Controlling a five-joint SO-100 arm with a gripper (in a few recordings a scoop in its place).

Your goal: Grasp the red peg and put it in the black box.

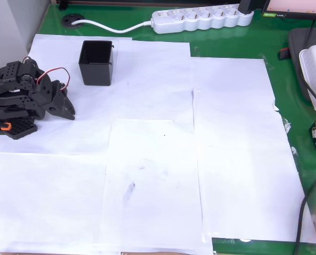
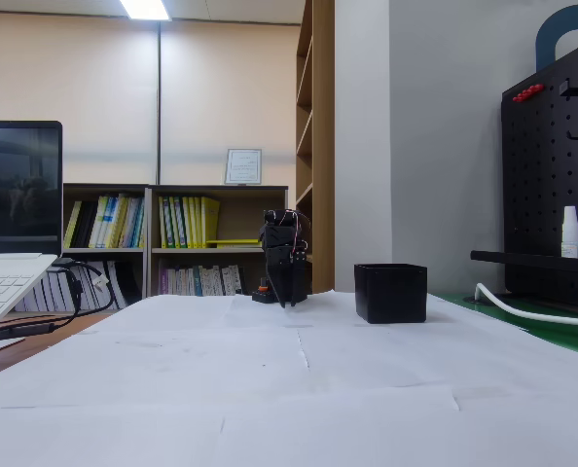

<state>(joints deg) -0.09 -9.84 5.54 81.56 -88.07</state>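
One black square open-topped plastic box (image 1: 97, 62) is seen upper left on the paper-covered worktop (image 1: 158, 175). At the left edge, the end effector (image 1: 68, 110) is folded; its state cannot be determined.

Table: green top (image 1: 238, 45), mostly under white paper sheets (image 1: 147, 159).
On paper: black box (image 1: 97, 62), far left in overhead view.
Far edge: white power strip (image 1: 203, 17).

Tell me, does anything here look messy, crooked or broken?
Nothing looks broken or spilled. The paper sheets covering the table overlap unevenly, with smudges on them. The black box stands upright, and the gripper is folded back nearby.
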